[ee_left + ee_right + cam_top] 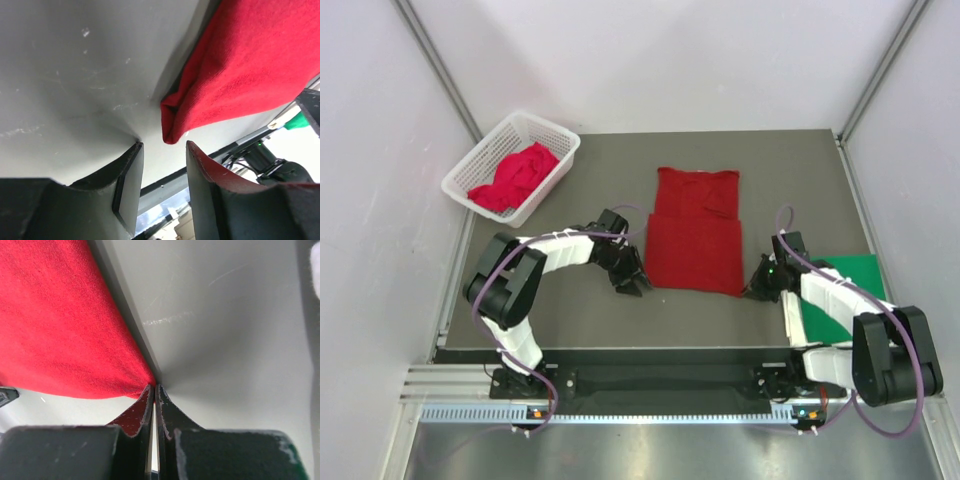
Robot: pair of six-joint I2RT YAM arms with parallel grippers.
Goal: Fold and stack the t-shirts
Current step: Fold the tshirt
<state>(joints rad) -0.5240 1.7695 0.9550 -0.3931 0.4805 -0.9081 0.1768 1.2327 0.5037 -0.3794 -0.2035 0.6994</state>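
- Folded red t-shirt (695, 235): plain bright red cloth, laid flat as a tall rectangle in the middle of the dark grey table (590, 190). The upper part shows a narrower folded layer with creases; the lower part is smooth.
- Crumpled red t-shirt (515, 178): bunched in a heap inside the white lattice basket (555, 172), upper left of the top view.
- Green t-shirt (858, 272): flat on the table at the right edge, partly under the right arm, well apart from the red one.
- Count: four t-shirts (two red, one green, one white), one basket, two grippers.
- Left gripper (164, 145): jaws apart, holding nothing. It sits low at the folded shirt's lower left corner; in the left wrist view that corner lies just beyond the gap between the fingers and clear of both.
- Right gripper (154, 386): fingers pressed together at the shirt's lower right corner. In the right wrist view the cloth tapers straight into the tips, pinched there.
- Both grippers sit in the lower half of the top view, one on each side of the shirt.
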